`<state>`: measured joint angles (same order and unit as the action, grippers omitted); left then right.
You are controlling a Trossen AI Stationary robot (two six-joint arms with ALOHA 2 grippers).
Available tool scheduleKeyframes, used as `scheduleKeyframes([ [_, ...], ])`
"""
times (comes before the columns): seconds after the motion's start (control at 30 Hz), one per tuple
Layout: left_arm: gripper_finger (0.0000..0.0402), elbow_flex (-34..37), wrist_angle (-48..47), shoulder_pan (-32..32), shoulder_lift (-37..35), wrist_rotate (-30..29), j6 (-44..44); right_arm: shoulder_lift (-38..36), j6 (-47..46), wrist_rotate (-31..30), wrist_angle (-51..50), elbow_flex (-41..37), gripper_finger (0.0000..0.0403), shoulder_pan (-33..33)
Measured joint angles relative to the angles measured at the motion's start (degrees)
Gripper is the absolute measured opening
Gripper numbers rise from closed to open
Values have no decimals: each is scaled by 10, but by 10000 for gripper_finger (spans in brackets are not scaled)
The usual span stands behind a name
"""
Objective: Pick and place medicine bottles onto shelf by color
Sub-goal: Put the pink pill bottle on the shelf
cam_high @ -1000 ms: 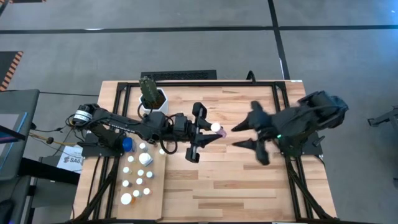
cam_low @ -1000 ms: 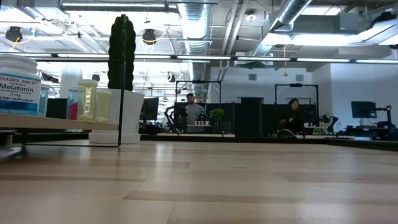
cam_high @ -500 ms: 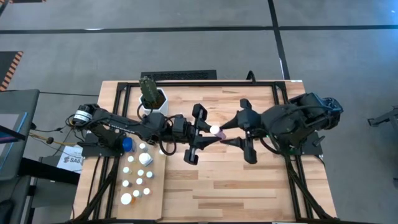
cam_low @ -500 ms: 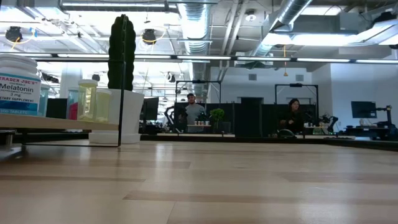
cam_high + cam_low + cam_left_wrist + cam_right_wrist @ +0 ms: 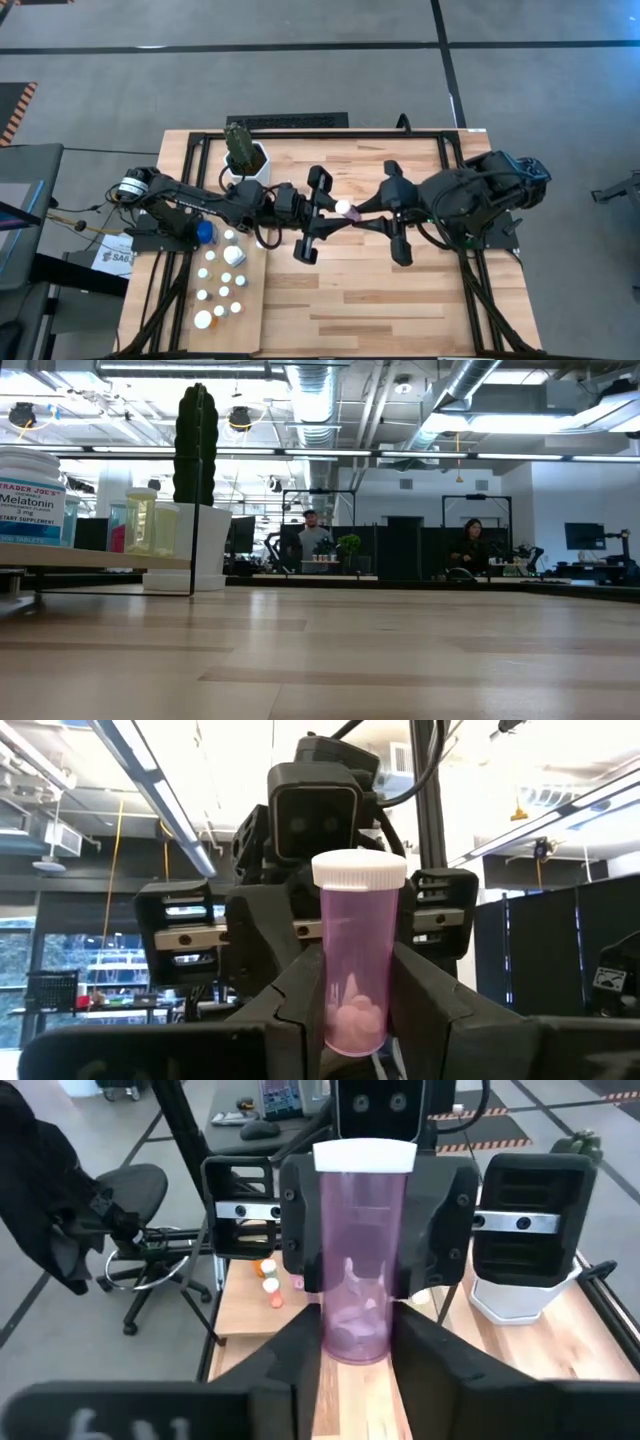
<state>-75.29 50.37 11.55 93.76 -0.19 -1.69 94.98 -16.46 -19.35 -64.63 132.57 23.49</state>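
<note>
Bottle in pink (image 5: 345, 209), mid-air over the desk (image 5: 400, 300), and it's a handover! Left hand (image 5: 322, 213) clamped on it; right hand (image 5: 380, 212) closing around the same bottle. Best to release left only once right's grip is firm.

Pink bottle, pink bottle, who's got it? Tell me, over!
Both grippers on the pink bottle mid-air above the table: left gripper, right gripper. Bottle upright, capped. Nothing in the way.

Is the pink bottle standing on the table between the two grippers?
No: the pink bottle is held up in the air, the left gripper and right gripper both at its sides.
</note>
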Motion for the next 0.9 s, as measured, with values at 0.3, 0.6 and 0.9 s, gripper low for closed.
scheduleKeyframes([
  [0.3, 75, 0, 1, 0, 0, -2, 0, -1, 1, 0, 2, 0, 94, 0],
  [0.6, 124, 0, -16, 0, 0, -2, 43, -5, -9, 2, -28, 0, 97, 0],
  [0.9, 198, -1, -216, 0, -1, -1, 137, -12, -111, 38, -192, 0, 97, 1],
])
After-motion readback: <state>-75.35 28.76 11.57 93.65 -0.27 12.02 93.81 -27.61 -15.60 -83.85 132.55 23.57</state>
